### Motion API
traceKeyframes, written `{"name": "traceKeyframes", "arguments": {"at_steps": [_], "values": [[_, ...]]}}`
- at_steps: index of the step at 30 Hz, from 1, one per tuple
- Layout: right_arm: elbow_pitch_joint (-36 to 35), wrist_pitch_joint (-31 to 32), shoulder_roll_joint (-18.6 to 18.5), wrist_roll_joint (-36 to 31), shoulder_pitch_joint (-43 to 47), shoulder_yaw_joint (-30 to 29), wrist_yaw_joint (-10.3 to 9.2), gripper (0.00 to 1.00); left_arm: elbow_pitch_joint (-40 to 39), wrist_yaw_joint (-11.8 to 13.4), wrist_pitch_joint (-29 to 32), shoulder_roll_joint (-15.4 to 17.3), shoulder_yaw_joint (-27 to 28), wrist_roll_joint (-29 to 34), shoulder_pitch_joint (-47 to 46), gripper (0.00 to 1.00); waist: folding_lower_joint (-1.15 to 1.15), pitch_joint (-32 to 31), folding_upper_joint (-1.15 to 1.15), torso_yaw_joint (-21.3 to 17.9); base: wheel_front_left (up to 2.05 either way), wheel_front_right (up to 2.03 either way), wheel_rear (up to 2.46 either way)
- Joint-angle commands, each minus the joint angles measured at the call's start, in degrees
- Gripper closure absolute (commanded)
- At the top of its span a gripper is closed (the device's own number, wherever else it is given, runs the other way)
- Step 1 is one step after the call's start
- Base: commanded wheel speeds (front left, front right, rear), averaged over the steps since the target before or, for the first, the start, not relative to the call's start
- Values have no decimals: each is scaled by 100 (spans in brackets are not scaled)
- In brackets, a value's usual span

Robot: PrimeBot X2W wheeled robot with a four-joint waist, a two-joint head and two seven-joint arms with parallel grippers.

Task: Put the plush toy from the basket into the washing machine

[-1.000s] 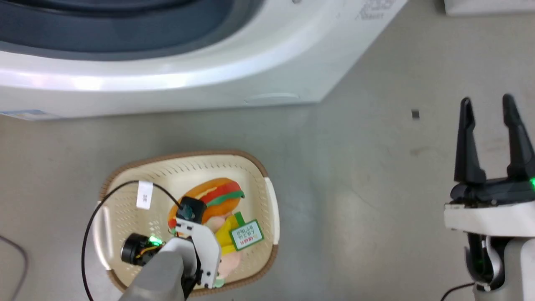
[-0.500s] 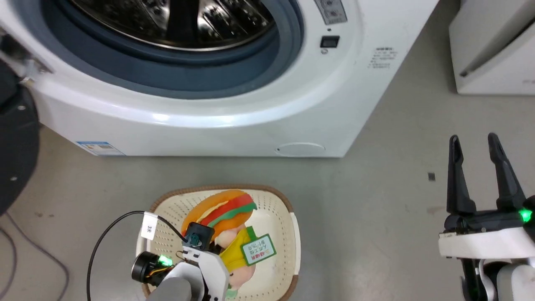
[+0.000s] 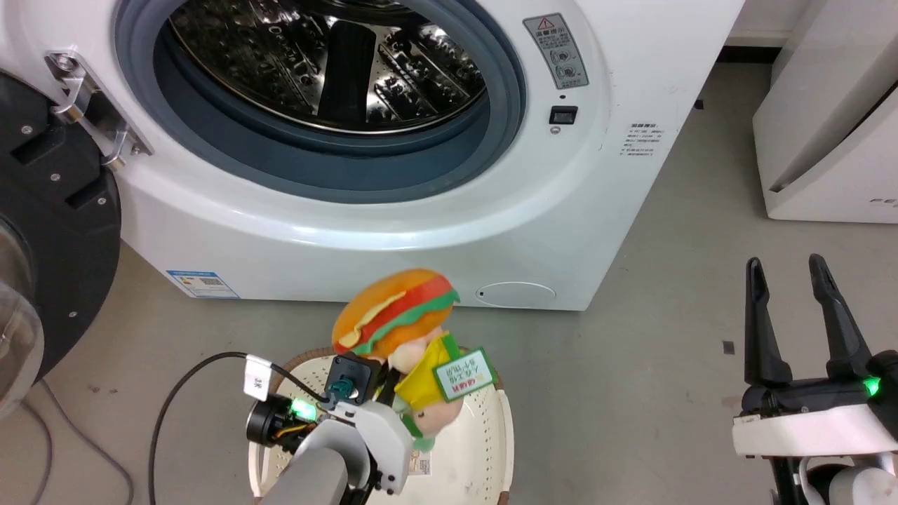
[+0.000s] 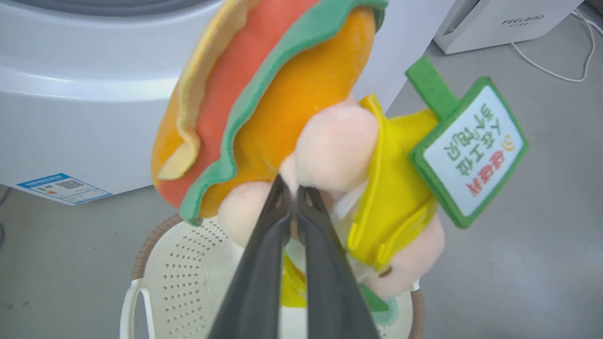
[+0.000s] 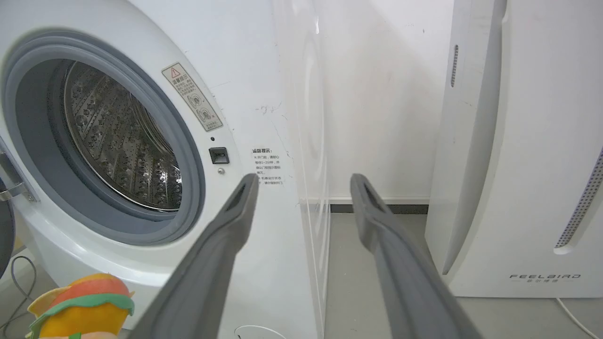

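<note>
A smooth grey floor (image 3: 631,365) runs up to the washing machine (image 3: 435,210), a big glossy white box. Its black-rimmed door (image 3: 49,231) is swung open to the left of the porthole, baring a round grey rubber seal (image 3: 337,175) and the shiny, dimpled steel drum (image 3: 316,63) behind it. Directly in front of the machine, below the porthole's lower lip, the plush toy (image 3: 396,315) hangs in the air. It is clear of the basket (image 3: 491,449), which sits on the floor beneath it. The left hand (image 4: 293,188) is clamped on the toy: in the left wrist view the two dark fingers are pinched nearly together into the soft peach fabric just under the hamburger head, and the toy bulges around them. The toy looks fuzzy and squashy, with an orange bun, red, green and yellow felt layers, a yellow shirt and a stiff green-edged tag (image 3: 463,374) sticking out to one side. The basket is cream perforated plastic, a rounded rectangle with a brown woven-look rim. Off to the right of the machine's front, the right hand (image 3: 784,261) holds nothing, its long fingers standing apart. Beyond it, beside the machine, stands a white curved appliance (image 3: 828,140). By my reading the pick-up is done and the toy is out of the basket. What is left is to carry it up to the porthole, push it past the seal into the drum and let go.
</note>
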Motion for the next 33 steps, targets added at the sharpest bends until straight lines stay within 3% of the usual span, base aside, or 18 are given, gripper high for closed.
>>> {"name": "traceKeyframes", "arguments": {"at_steps": [1,18,24,33], "values": [[-12,-25,-3,14,84,0,-5,0,-175,68,-31,60,49,36,82,100,1,-27,0,7,0,0,0],[-123,-25,-3,-16,-15,11,-5,0,-2359,586,-32,325,908,429,168,100,1,211,0,-66,0,0,0],[-175,-25,-3,-25,-203,20,-5,0,-2666,737,-32,346,1321,590,-112,100,1,550,0,-201,0,0,0],[-229,-25,-3,2,-522,23,-5,0,-2650,707,-32,518,1911,731,-898,100,1,1212,0,-502,0,0,0]]}}
